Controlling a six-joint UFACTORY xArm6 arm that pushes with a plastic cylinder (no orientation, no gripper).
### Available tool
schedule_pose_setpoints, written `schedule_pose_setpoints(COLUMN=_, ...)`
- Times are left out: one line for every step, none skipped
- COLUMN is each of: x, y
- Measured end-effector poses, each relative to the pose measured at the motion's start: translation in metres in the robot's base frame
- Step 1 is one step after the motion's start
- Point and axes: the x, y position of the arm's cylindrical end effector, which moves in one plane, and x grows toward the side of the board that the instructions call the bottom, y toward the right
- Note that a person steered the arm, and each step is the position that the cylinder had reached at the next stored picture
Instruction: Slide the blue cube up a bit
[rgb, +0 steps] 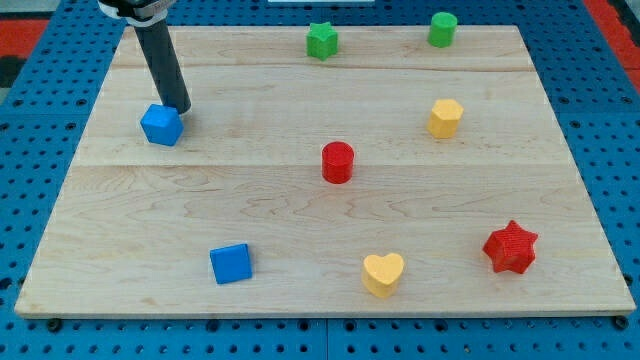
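The blue cube (231, 263) lies toward the view's top left on the wooden board (300, 200). My tip (181, 109) is at it, touching or nearly touching its upper right side, far from a second blue block (161, 125) near the view's bottom left. The dark rod rises from the tip to the view's top edge.
A green star (321, 40) and a green cylinder (442, 29) sit at the view's top. A yellow hexagon block (445, 118) is at right, a red cylinder (338, 162) in the middle, a yellow heart (382, 273) and a red star (511, 247) at bottom right.
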Motion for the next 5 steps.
schedule_pose_setpoints(x=0.000, y=0.001)
schedule_pose_setpoints(x=0.017, y=0.063)
schedule_pose_setpoints(x=0.073, y=0.065)
schedule_pose_setpoints(x=0.096, y=0.001)
schedule_pose_setpoints(x=0.082, y=-0.034)
